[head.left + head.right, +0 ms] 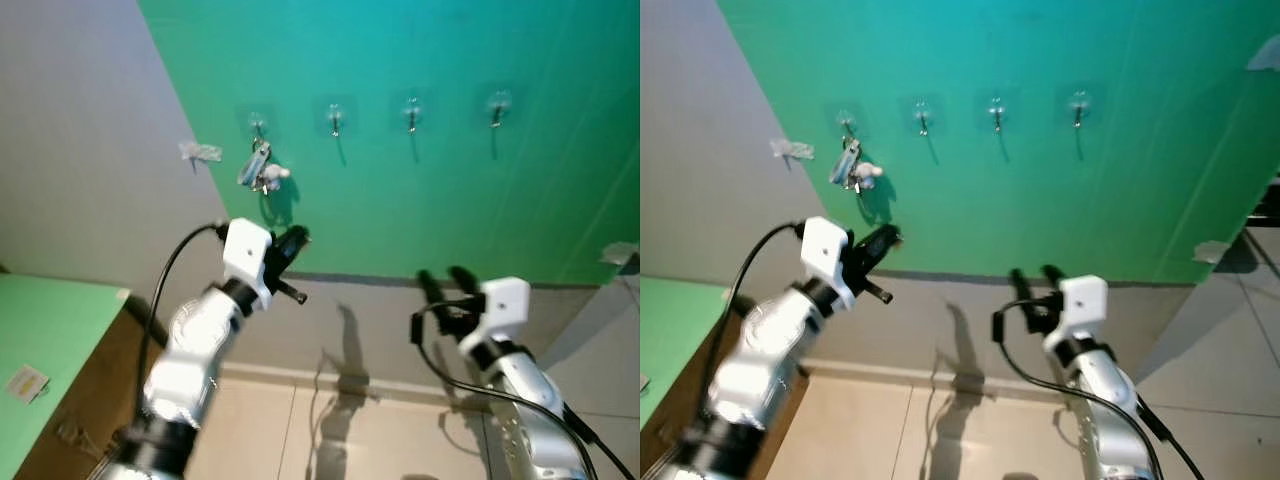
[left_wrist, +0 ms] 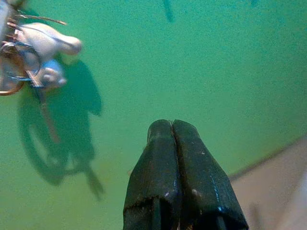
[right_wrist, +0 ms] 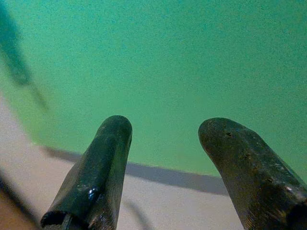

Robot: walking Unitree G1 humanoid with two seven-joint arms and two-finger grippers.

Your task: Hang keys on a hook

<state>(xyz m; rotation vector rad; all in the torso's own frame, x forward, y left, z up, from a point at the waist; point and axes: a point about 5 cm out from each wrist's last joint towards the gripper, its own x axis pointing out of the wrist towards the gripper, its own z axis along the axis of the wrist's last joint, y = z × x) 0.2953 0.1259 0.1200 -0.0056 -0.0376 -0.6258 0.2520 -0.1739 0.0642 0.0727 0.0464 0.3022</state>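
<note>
While the keys (image 1: pixel 258 168) are hanging from the leftmost hook (image 1: pixel 258 126) on the green wall (image 1: pixel 420 190), a small white figure charm on the ring is dangling beside them and casting a dark shadow on the paint just below. Three more hooks (image 1: pixel 412 112) are sitting in a row to the right of that one, each bare. The left gripper (image 1: pixel 292 245) is hovering below and slightly right of the keys, apart from them, with its black fingers (image 2: pixel 180 172) pressing together and holding nothing; in the left wrist view the key ring (image 2: pixel 19 67) and charm are showing off to one side of the closed tips. The right gripper (image 1: pixel 447 283) is being held lower, near the grey band at the foot of the wall, well apart from the hooks, and its fingers (image 3: pixel 103 167) are standing apart with only wall between them. A green counter (image 1: pixel 50 340) is showing at the robot's left, with a small label lying on it. A scrap of tape (image 1: pixel 200 152) is sticking to the grey wall just left of the keys.
</note>
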